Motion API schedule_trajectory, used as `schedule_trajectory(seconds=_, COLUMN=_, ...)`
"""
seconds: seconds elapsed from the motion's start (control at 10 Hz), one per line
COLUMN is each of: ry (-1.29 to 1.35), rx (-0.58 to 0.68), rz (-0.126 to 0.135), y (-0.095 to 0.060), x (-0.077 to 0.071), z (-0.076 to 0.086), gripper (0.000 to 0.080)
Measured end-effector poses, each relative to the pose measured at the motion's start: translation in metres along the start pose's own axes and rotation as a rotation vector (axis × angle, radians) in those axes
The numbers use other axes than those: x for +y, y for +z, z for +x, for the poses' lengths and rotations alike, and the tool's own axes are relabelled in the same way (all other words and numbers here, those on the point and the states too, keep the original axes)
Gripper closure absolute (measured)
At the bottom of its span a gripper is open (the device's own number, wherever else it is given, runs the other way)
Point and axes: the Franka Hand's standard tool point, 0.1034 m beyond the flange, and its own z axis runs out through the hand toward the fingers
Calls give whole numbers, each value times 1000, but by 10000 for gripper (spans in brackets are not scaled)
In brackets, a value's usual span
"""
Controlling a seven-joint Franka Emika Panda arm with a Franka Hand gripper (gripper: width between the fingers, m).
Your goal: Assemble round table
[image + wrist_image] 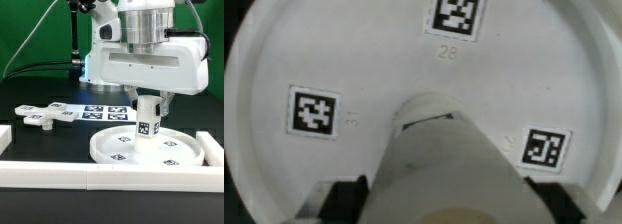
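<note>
The gripper is closed round the top of the post, its jaws pinching it from both sides. The post stands upright on the middle of the disc. From here I can't tell whether its foot has caught the disc's centre or only rests on it. That's the risk, I'd say: if it sits off-centre or slightly tilted, pressing or turning could jam the joint, skid the disc, or let the post topple on release. The cross-shaped piece lies well apart from the disc.
</note>
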Motion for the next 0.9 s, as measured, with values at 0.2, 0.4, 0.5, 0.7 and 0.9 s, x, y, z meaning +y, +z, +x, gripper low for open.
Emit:
schedule_trajectory(seconds=0.2, ry=180, rx=-24, rz=25, y=0, x=0, z=1, gripper=390)
schedule_trajectory(seconds=0.4, ry=360, rx=-53, rz=48, y=1, x=1, z=2, gripper=390)
schedule_trajectory(seconds=0.5, ry=448, rx=-61, rz=52, y=1, x=1, z=2, gripper=390)
schedule_trajectory(seconds=0.7, ry=559, rx=-80, rz=57, y=1, x=1, z=2, gripper=390)
schedule_trajectory(seconds=0.9, ry=491, rx=-77, rz=57, y=2, x=1, z=2, gripper=316)
